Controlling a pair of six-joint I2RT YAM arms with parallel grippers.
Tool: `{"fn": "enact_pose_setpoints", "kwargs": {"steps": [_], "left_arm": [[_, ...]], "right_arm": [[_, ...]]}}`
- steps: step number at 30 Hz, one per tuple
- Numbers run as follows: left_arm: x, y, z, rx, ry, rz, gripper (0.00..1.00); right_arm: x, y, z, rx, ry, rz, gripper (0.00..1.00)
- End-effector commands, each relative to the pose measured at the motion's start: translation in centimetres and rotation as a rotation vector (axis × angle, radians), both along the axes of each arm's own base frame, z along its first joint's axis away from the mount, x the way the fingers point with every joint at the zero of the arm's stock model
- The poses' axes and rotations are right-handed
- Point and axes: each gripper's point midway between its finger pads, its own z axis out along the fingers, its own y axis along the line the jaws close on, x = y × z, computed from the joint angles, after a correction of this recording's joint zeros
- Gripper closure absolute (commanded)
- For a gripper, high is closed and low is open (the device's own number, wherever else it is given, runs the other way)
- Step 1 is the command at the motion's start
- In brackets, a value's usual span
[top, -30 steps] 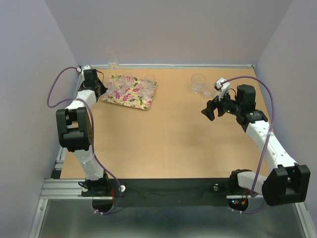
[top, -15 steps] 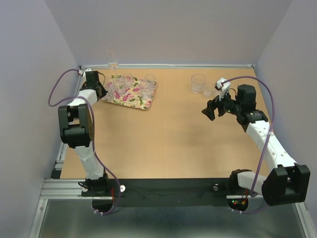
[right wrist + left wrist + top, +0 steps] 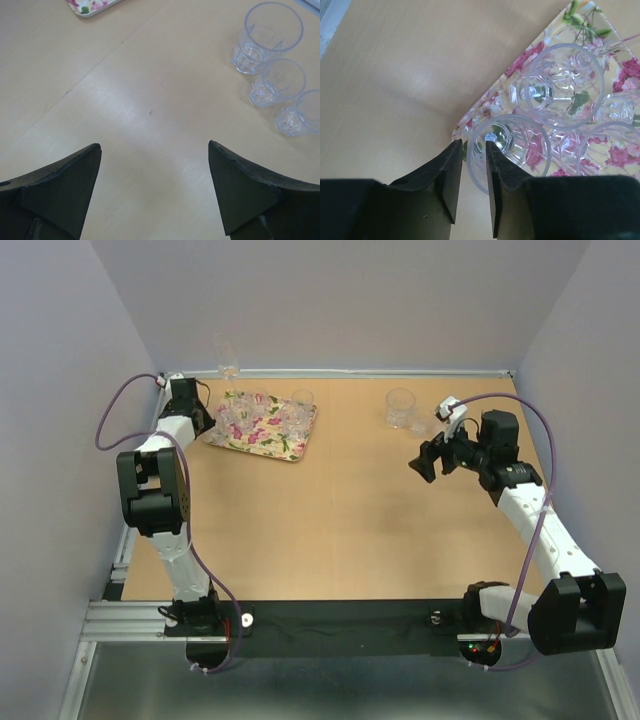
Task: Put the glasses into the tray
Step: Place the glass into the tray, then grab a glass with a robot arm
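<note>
The flowered tray lies at the back left and holds several clear glasses. My left gripper is at the tray's left corner. In the left wrist view its jaws stand narrowly open astride the wall of a glass standing in the tray's corner, one finger inside and one outside. Another glass stands just beyond it. Three glasses stand on the table at the back right, also in the right wrist view. My right gripper is wide open and empty over bare table.
A tall stemmed glass stands on the tray at its back left corner. Another glass is at the tray's far right corner. The tray's corner shows at the top of the right wrist view. Walls close in the table on three sides.
My left gripper has shifted slightly at the tray's left corner. The right arm has barely moved.
</note>
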Motion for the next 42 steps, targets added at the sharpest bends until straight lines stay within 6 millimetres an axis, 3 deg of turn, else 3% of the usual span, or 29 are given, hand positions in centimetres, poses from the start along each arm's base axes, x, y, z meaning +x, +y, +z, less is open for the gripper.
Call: {"fn": "enact_pose_setpoints", "kwargs": {"steps": [1,4,10,11,13,14,15,17,21,22,24,25,26,27,28,31,32,34,35,42], "left_arm": [[1.4,0.7,4.3,0.025,-0.089,-0.003,0.60],[1.5,0.4,5.5,0.021,-0.106,-0.024,0.52],[0.2,-0.2,11.0,0.043,-0.196,-0.080,0.37],[-0.3,-0.2,12.7,0.050,-0.231,-0.087,0.37],[-1.1,-0.9,13.8,0.025,-0.263,-0.113,0.36],[-1.9,-1.3,16.0,0.019,-0.315,-0.134,0.37],[-2.6,-2.0,15.9,-0.002,-0.319,-0.156,0.37],[-4.6,-3.0,17.9,-0.007,-0.382,-0.194,0.32],[-8.6,-4.2,19.6,-0.001,-0.464,-0.246,0.27],[-10.1,-4.4,21.1,0.006,-0.509,-0.249,0.25],[-11.9,-4.8,19.8,-0.001,-0.512,-0.261,0.21],[-13.3,-5.6,21.0,-0.001,-0.559,-0.293,0.20],[-14.0,-5.8,21.0,-0.003,-0.574,-0.305,0.19],[-14.8,-6.1,19.8,-0.006,-0.571,-0.314,0.17],[-16.0,-6.5,20.8,0.011,-0.612,-0.338,0.16],[-17.7,-6.6,20.1,0.039,-0.634,-0.349,0.09],[-18.7,-6.6,21.1,0.057,-0.674,-0.349,0.07],[-19.5,-6.7,20.8,0.072,-0.698,-0.351,0.03],[-20.4,-6.8,21.6,0.085,-0.739,-0.354,0.02],[-22.4,-7.9,21.6,0.132,-0.823,-0.398,0.01]], "right_arm": [[0.1,-0.1,1.4,0.014,-0.061,-0.001,0.08],[0.1,-0.2,1.4,0.013,-0.062,-0.002,0.08],[0.0,-0.4,1.7,0.017,-0.073,-0.004,0.08],[0.0,-0.4,1.7,0.016,-0.072,-0.003,0.08],[0.1,-0.5,1.6,0.015,-0.069,-0.008,0.08],[0.0,-0.5,1.6,0.016,-0.069,-0.005,0.08],[0.0,-0.5,1.5,0.015,-0.069,-0.008,0.08],[0.1,-0.8,1.5,0.012,-0.072,-0.016,0.08],[0.4,-1.3,1.5,0.009,-0.074,-0.031,0.08],[0.5,-1.6,1.5,0.009,-0.073,-0.040,0.08],[0.6,-1.8,1.2,0.008,-0.066,-0.047,0.08],[0.8,-2.2,1.2,0.005,-0.067,-0.059,0.08],[0.8,-2.2,1.1,0.006,-0.063,-0.061,0.08],[0.8,-2.2,1.2,0.008,-0.064,-0.062,0.08],[1.1,-3.0,1.2,0.009,-0.057,-0.091,0.08],[1.3,-3.3,1.2,0.020,-0.048,-0.106,0.08],[1.4,-3.4,1.3,0.024,-0.045,-0.111,0.08],[1.5,-3.4,0.9,0.034,-0.025,-0.112,0.07],[1.5,-3.4,0.8,0.036,-0.017,-0.113,0.07],[2.4,-3.6,0.5,0.053,0.024,-0.146,0.04]]}}
